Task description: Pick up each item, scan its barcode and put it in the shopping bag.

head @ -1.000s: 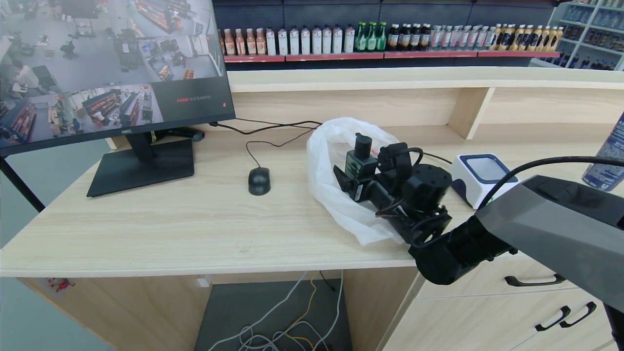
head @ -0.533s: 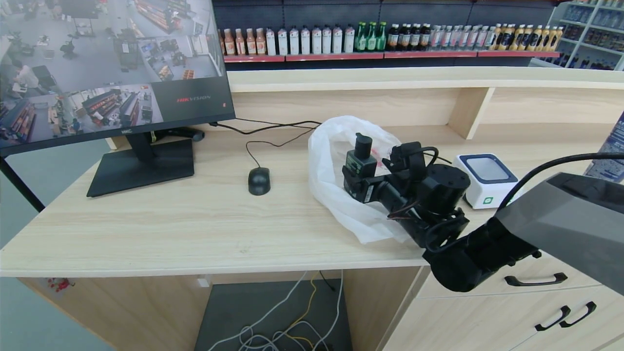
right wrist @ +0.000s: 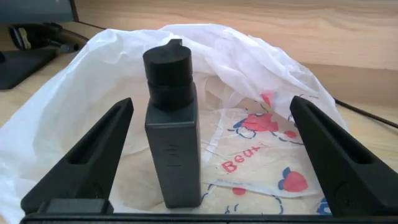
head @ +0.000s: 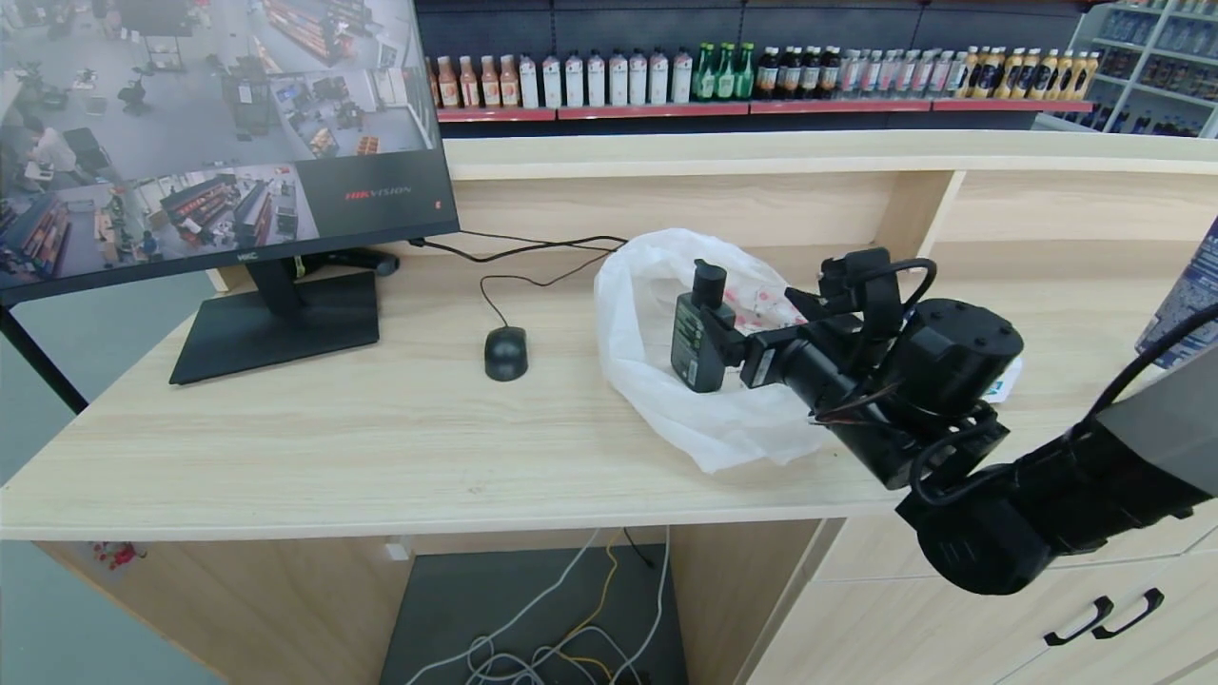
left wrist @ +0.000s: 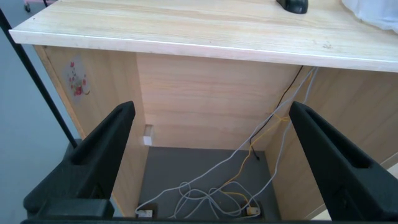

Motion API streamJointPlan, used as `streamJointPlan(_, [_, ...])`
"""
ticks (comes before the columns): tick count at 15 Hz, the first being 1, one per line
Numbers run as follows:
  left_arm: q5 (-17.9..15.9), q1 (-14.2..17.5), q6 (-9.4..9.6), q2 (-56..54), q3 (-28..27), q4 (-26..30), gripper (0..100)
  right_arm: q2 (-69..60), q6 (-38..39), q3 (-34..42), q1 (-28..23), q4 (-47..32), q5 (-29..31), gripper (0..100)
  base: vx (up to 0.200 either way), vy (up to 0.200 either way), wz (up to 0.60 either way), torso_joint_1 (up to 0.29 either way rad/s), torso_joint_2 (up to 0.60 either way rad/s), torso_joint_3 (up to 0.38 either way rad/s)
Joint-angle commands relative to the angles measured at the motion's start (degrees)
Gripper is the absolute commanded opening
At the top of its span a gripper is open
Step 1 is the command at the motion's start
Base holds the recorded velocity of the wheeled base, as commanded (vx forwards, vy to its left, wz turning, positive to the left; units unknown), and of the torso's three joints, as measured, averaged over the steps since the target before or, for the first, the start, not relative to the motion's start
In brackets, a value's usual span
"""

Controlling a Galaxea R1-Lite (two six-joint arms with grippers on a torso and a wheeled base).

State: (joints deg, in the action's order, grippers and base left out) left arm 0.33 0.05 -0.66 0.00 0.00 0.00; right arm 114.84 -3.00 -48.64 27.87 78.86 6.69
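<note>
- Since the right fingers (right wrist: 93,155) are released, the dark bottle (right wrist: 174,149) upright between them inside the shopping bag (right wrist: 81,81) could be tipped if brushed.
- Just beyond, thin bag film could be snagged.
- Left fingers (left wrist: 99,155) are spread, empty.

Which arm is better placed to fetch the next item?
Right, probably: the right gripper is open at the white plastic bag, with the blue-labelled item to its right; the left gripper hangs open below the wooden counter.

One dark bottle (head: 697,328), one printed packet (right wrist: 261,158), one shopping bag (head: 636,373), one mouse (head: 505,353), one monitor (head: 190,124)
</note>
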Motion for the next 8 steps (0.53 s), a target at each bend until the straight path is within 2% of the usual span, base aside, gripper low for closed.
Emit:
streamJointPlan(1, [0.02, 0.04, -0.04, 0.0, 0.0, 0.0, 100, -5.76, -0.17, 3.2, 0.08, -0.11, -0.1, 100, 0.0, 0.0, 0.0, 0.0, 0.0, 0.0])
streamJointPlan(6, [0.02, 0.04, -0.04, 0.0, 0.0, 0.0, 100, -14.64, -0.17, 14.8, 0.43, 1.12, -0.19, 100, 0.0, 0.0, 0.0, 0.0, 0.0, 0.0])
streamJointPlan(8, [0.02, 0.04, 0.04, 0.0, 0.0, 0.0, 100, -15.78, 0.19, 21.22, 0.78, 6.92, -0.45, 100, 0.0, 0.0, 0.0, 0.0, 0.0, 0.0])
